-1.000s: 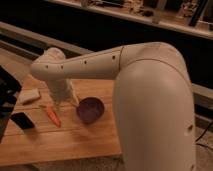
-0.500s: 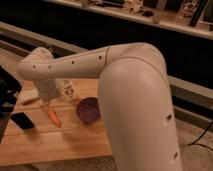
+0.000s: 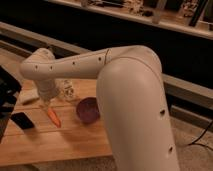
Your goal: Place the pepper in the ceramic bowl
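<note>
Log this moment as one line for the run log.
stage: pre-grasp | claw: open, high above pepper's far end | pepper: lying left of bowl, not in it

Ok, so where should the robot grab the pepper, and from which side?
Around the thick upper half of the pepper, coming straight down from above. It lies flat on the table, thin tip pointing toward the camera, so squeeze across its narrow width. The gripper hangs high over that thick end, left of the bowl.
</note>
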`<state>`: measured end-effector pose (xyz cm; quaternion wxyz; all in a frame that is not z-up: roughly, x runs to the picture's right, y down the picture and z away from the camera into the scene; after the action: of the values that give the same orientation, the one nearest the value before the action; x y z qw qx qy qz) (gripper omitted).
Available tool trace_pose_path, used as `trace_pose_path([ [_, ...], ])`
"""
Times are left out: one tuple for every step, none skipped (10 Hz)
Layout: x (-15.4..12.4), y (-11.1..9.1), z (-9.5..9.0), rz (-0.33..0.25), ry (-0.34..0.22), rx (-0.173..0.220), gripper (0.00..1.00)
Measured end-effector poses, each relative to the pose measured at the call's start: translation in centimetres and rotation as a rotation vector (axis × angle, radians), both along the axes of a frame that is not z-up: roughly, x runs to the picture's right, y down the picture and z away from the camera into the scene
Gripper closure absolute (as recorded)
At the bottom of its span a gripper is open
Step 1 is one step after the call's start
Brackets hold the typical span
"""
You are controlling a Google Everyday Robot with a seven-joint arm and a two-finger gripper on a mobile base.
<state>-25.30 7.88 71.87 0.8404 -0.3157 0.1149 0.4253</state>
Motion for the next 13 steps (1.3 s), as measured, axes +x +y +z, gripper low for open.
trace_pose_path([
  [-0.1, 0.1, 0.5, -0.010, -0.009, -0.009, 0.35],
  [-0.3, 0.2, 0.9, -0.019, -0.015, -0.013, 0.35],
  [-0.6, 0.4, 1.1, -0.035, -0.016, -0.019, 0.35],
  [-1.1, 0.6, 1.5, -0.057, -0.019, -0.025, 0.35],
  [-1.5, 0.9, 1.7, -0.073, -0.020, -0.031, 0.35],
  [-2.2, 1.1, 1.8, -0.092, -0.023, -0.037, 0.35],
  [-2.8, 1.4, 2.0, -0.107, -0.024, -0.042, 0.35],
  [-3.1, 1.6, 2.1, -0.119, -0.022, -0.048, 0.35],
  [-3.4, 1.8, 2.3, -0.128, -0.020, -0.055, 0.35],
  [-3.6, 2.0, 2.5, -0.133, -0.017, -0.060, 0.35],
  [-3.7, 2.3, 2.9, -0.138, -0.011, -0.066, 0.35],
  [-3.7, 2.5, 3.3, -0.141, -0.005, -0.071, 0.35],
  [-3.7, 2.7, 3.5, -0.142, -0.001, -0.075, 0.35],
])
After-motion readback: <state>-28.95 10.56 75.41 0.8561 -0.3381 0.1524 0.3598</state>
